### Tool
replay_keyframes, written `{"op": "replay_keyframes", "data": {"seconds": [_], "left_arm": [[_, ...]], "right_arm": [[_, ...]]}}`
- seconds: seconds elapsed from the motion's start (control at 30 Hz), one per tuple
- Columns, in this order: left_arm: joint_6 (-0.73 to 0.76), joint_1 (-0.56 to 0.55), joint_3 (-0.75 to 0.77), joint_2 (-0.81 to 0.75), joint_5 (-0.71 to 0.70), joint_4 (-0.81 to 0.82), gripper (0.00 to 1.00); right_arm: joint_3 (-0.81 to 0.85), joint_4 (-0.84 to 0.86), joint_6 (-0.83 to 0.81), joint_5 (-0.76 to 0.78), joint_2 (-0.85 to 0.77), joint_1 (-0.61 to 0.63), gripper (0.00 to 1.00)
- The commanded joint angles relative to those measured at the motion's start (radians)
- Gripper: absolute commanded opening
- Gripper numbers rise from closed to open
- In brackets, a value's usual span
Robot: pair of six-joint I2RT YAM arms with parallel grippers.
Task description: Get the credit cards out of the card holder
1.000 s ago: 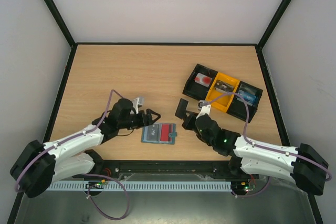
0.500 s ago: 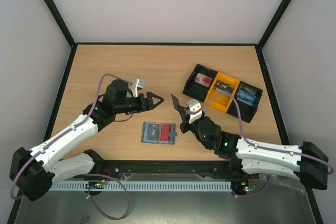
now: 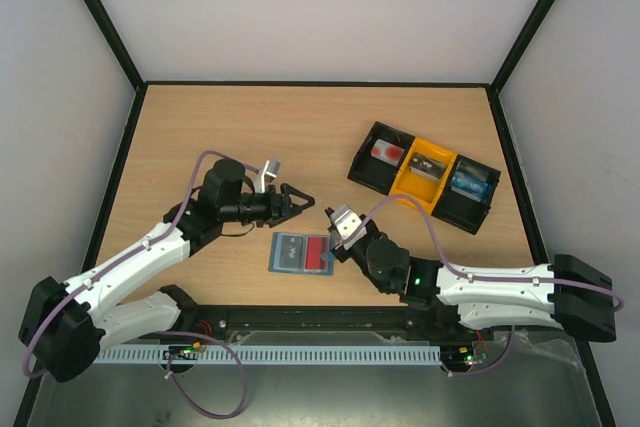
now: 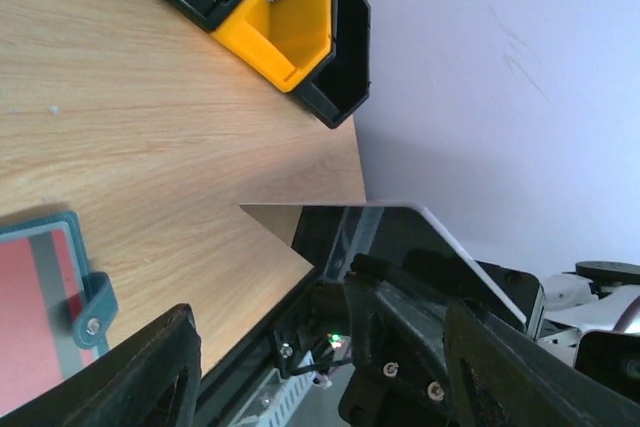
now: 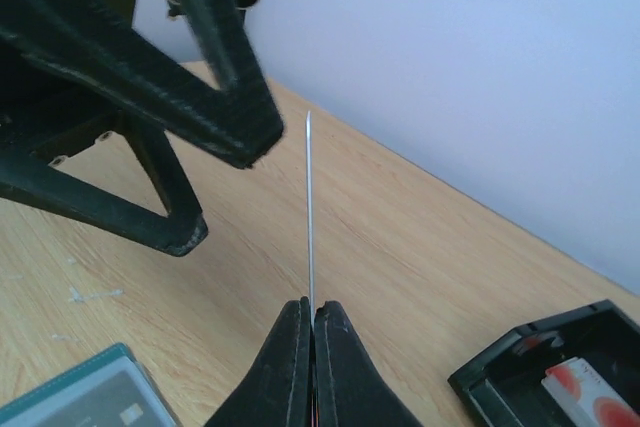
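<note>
The card holder (image 3: 301, 253) lies open on the table near the front edge, a red card in its right half and its closing tab on the right. It also shows in the left wrist view (image 4: 40, 297). My right gripper (image 5: 310, 305) is shut on a thin card (image 5: 309, 207), held upright above the table, just right of the holder. My left gripper (image 3: 305, 202) is open and empty, and points at that card. In the left wrist view the card (image 4: 400, 232) sits between my open fingers (image 4: 150, 377). The tip of one left finger (image 5: 235, 132) is close beside the card's top edge.
A black-and-yellow three-compartment tray (image 3: 425, 175) stands at the right, with small items in each compartment. The table's front edge and the arm bases lie just in front of the holder. Black frame rails border the table on the left and right.
My right gripper has moved left with the card, towards the left gripper. My left gripper has lifted off the holder area and now points right, at the card.
</note>
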Motion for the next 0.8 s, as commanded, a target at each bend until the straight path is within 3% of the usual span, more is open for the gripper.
{"op": "replay_keyframes", "data": {"seconds": [0.0, 0.13, 0.33, 0.47, 0.63, 0.77], "left_arm": [[-0.098, 0.005, -0.030, 0.001, 0.096, 0.137, 0.68], [-0.145, 0.005, -0.055, -0.014, 0.116, 0.192, 0.69], [-0.179, 0.006, -0.107, -0.025, 0.125, 0.210, 0.66], [-0.160, 0.006, -0.118, -0.035, 0.100, 0.150, 0.52], [-0.128, 0.014, -0.110, -0.040, 0.075, 0.095, 0.20], [-0.110, 0.022, -0.110, -0.030, 0.082, 0.097, 0.04]], "right_arm": [[-0.004, 0.042, -0.134, 0.031, 0.019, 0.042, 0.02], [0.009, 0.045, -0.258, 0.063, 0.088, 0.114, 0.02], [0.052, 0.098, -0.299, 0.182, 0.217, 0.160, 0.02], [0.056, 0.127, -0.289, 0.198, 0.237, 0.169, 0.02], [0.048, 0.139, -0.271, 0.232, 0.225, 0.173, 0.02], [0.040, 0.110, -0.223, 0.227, 0.196, 0.174, 0.06]]}}
